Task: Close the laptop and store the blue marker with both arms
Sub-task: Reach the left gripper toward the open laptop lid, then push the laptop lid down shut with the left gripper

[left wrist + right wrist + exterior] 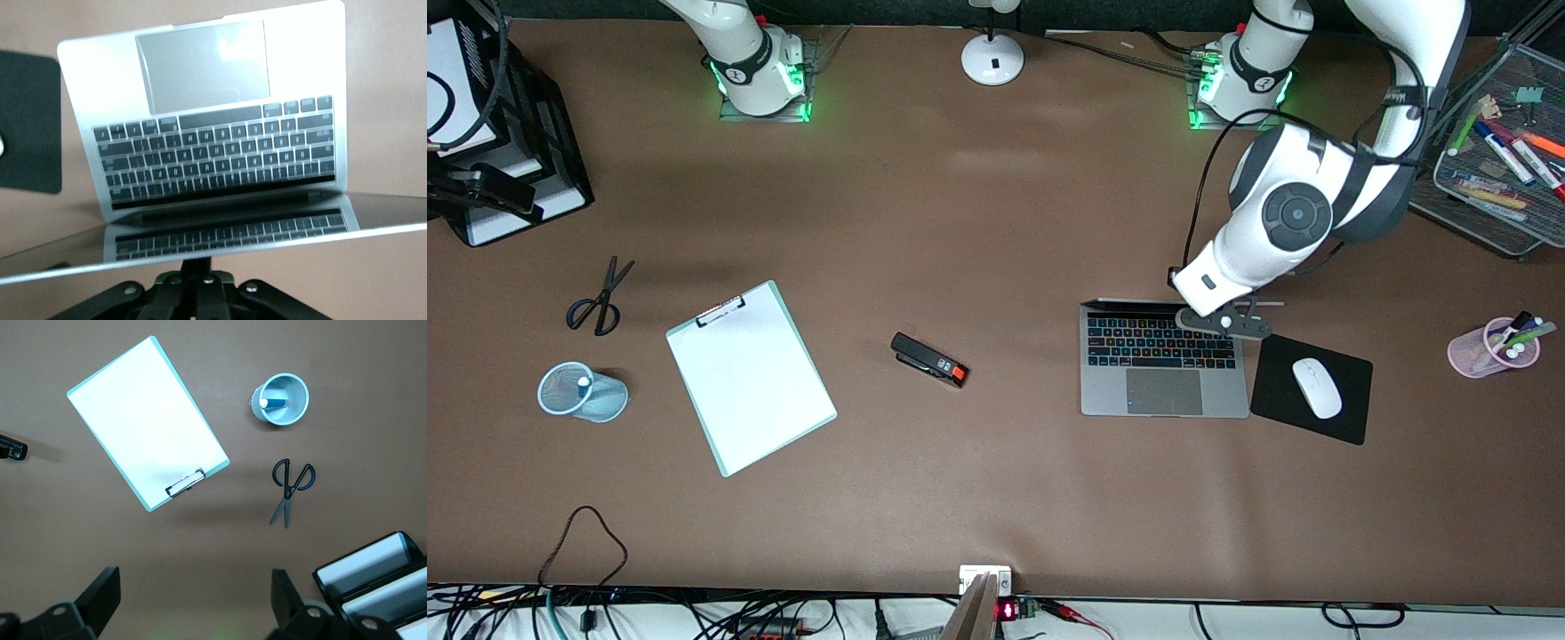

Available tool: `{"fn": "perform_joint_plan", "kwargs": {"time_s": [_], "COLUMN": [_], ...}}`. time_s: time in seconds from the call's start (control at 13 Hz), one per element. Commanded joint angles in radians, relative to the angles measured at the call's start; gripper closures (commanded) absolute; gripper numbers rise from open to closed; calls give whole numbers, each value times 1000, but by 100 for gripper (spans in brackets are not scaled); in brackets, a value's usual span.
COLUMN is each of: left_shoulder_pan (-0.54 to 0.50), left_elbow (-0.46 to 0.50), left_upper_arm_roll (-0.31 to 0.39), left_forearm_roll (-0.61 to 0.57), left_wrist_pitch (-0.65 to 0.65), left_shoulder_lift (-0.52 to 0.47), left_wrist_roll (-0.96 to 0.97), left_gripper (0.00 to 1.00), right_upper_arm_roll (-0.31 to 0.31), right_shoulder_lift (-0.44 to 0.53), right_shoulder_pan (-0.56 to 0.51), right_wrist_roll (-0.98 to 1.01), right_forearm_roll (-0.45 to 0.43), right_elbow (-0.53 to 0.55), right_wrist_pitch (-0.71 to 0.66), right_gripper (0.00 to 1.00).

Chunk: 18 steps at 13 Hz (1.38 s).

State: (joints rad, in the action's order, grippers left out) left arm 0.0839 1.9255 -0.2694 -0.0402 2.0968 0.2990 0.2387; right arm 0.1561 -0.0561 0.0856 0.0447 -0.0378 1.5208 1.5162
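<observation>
Nearest the front camera among the desk items, a white clipboard [751,377] lies flat toward the right arm's end of the table, with a light-blue mesh cup [583,392] beside it and black scissors [599,298] a little farther back. Standing inside that cup is the blue marker [583,385], its white end up. A black stapler [929,358] with an orange tip sits between the clipboard and the laptop [1163,369].

Toward the left arm's end, the laptop stands open, keyboard and trackpad exposed, just beside a black mouse pad [1316,433] carrying a white mouse [1317,388]. The left arm folds down from its base with its elbow high, bringing the left gripper [1223,322] to the top edge of the laptop's raised lid; its fingers are together.

The right arm waits, showing its base and gripper in the front view, while the right gripper [190,600] hangs high over the clipboard and scissors with its fingers [100,597] spread wide and holding nothing.
</observation>
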Motion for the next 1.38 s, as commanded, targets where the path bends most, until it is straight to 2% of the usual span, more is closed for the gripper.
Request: {"fn": "perform_joint_plan", "kwargs": {"time_s": [0.0, 0.23, 0.54, 0.77, 1.0, 1.3], "left_shoulder_pan": [-1, 0, 2, 5, 2, 2], "left_elbow": [-69, -127, -226, -232, -234, -230], "left_upper_arm_roll": [2, 6, 7, 9, 9, 7], "left_forearm_roll": [-29, -87, -98, -99, -232, -254], "left_wrist_pitch": [60, 109, 130, 195, 219, 249], "left_shoulder_lift": [90, 170, 279, 337, 380, 393], "left_wrist_roll": [7, 4, -2, -7, -3, 4], "left_gripper": [100, 100, 100, 100, 100, 100], "right_upper_arm_roll": [2, 2, 2, 2, 2, 2], "right_shoulder_lift": [10, 10, 10, 10, 9, -1], "right_shoulder_pan": [3, 3, 3, 2, 3, 5], "right_wrist_roll": [-9, -9, -11, -11, -22, -23], "right_forearm_roll": [12, 12, 12, 12, 13, 13], "right_elbow": [9, 9, 9, 9, 9, 10], "right_wrist_pitch": [9, 9, 9, 9, 24, 12], "right_gripper": [0, 0, 0, 0, 0, 0]}}
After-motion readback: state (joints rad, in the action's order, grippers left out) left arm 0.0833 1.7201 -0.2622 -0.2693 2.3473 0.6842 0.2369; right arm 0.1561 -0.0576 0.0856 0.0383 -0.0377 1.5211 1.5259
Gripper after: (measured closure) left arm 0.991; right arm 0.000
